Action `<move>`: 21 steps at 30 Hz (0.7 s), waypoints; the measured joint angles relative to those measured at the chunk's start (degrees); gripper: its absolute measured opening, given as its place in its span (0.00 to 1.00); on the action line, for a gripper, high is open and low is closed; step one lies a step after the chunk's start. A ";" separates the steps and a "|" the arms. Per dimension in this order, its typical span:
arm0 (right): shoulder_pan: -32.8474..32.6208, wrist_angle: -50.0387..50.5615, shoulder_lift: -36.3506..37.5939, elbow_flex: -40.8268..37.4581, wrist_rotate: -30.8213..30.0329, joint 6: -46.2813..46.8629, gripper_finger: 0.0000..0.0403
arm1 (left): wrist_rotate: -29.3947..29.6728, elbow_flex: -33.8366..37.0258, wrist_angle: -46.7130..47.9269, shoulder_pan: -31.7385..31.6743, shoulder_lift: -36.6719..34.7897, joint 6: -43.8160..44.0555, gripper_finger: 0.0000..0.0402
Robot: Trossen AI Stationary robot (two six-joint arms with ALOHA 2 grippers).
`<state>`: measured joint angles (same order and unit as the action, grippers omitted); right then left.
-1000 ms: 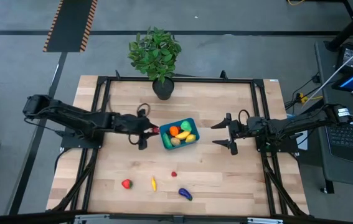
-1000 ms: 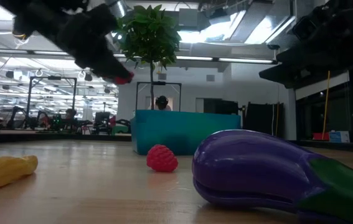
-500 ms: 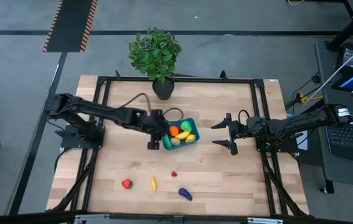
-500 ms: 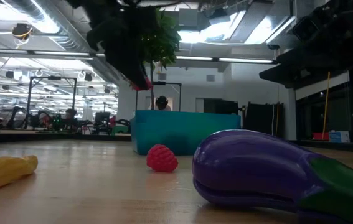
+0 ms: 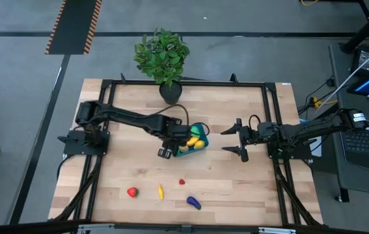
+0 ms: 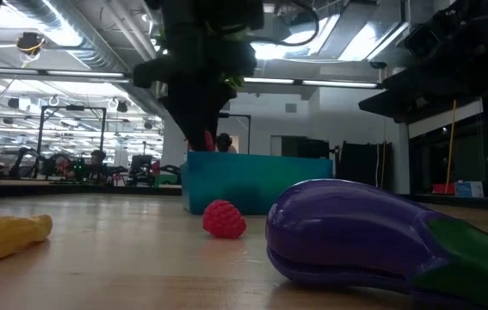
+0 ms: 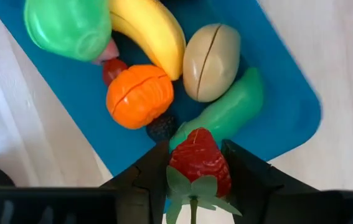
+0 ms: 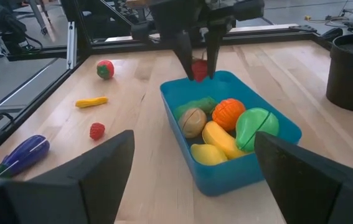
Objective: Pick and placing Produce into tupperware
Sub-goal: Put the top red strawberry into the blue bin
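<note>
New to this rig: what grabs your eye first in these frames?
The left gripper holds a red toy strawberry over the near edge of the shallow teal-blue plastic container at mid-table, already filled with an orange, a banana and green pieces. Next, the glossy purple toy eggplant looms in the low view, at the table's front edge with other loose toys. The right gripper waits open, right of the container.

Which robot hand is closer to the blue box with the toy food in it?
The left one. The left gripper hangs right over the edge of the blue box, its jaws holding a toy strawberry. The right gripper waits off to the box's side, jaws open.
</note>
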<state>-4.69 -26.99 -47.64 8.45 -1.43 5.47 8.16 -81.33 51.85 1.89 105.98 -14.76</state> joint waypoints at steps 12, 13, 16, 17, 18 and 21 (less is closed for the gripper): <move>0.00 1.65 0.02 0.00 -0.02 0.02 0.83 | 0.60 -3.25 6.25 -2.79 3.41 -3.87 0.30; 0.00 1.81 0.02 0.00 -0.02 0.00 0.83 | 0.65 -3.29 5.93 -2.82 3.54 -3.94 0.31; 0.00 1.79 0.02 0.00 -0.02 -0.11 0.83 | 0.62 -3.24 6.12 -2.80 3.79 -4.04 0.30; 0.00 1.82 0.02 0.00 -0.02 -0.13 0.83 | 0.62 -3.25 5.68 -2.80 3.75 -4.26 0.29; 0.01 1.79 0.02 0.00 -0.02 -0.14 0.83 | 0.59 -3.27 5.50 -2.78 3.73 -4.51 0.29; 0.00 1.80 0.02 0.00 -0.02 -0.14 0.83 | 0.61 -3.27 5.84 -2.80 3.73 -4.50 0.29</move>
<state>-4.69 -25.19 -47.62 8.45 -1.45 5.32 8.78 -84.60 57.68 -0.91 109.71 -19.26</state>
